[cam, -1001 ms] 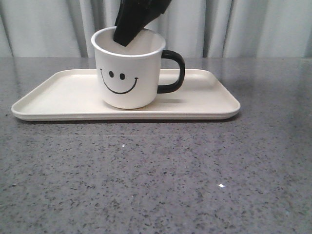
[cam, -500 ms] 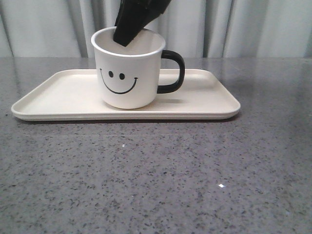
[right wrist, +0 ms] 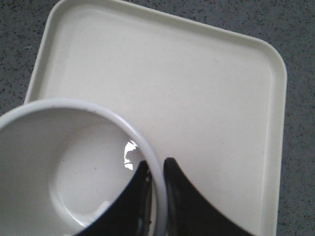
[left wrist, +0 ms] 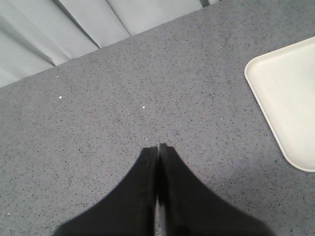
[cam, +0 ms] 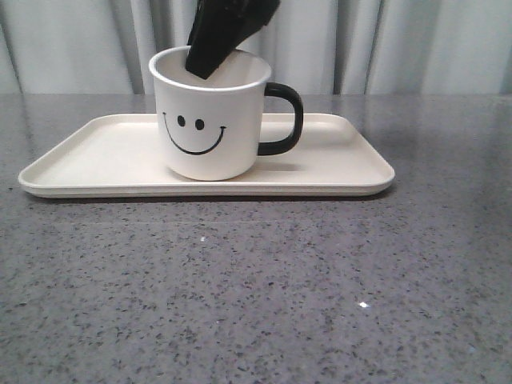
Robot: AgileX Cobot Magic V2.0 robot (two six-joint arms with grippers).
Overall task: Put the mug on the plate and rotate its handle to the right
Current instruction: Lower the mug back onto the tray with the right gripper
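Observation:
The white mug [cam: 212, 128] stands upright on the cream plate [cam: 96, 152], about at its middle, smiley face toward the front camera. Its black handle [cam: 290, 118] points right in the front view. My right gripper [cam: 210, 60] comes down from above and is shut on the mug's far rim, one finger inside and one outside. The right wrist view shows this grip [right wrist: 157, 167], with the mug [right wrist: 59, 162] on the plate [right wrist: 197, 98]. My left gripper [left wrist: 158, 146] is shut and empty over bare table, apart from the plate's corner [left wrist: 290, 98].
The grey speckled table [cam: 256, 288] stretches in front of the plate. Pale curtains [cam: 416, 40] hang behind the table's far edge.
The mug and my right gripper have shifted a hair to the left. Nothing else has visibly changed.

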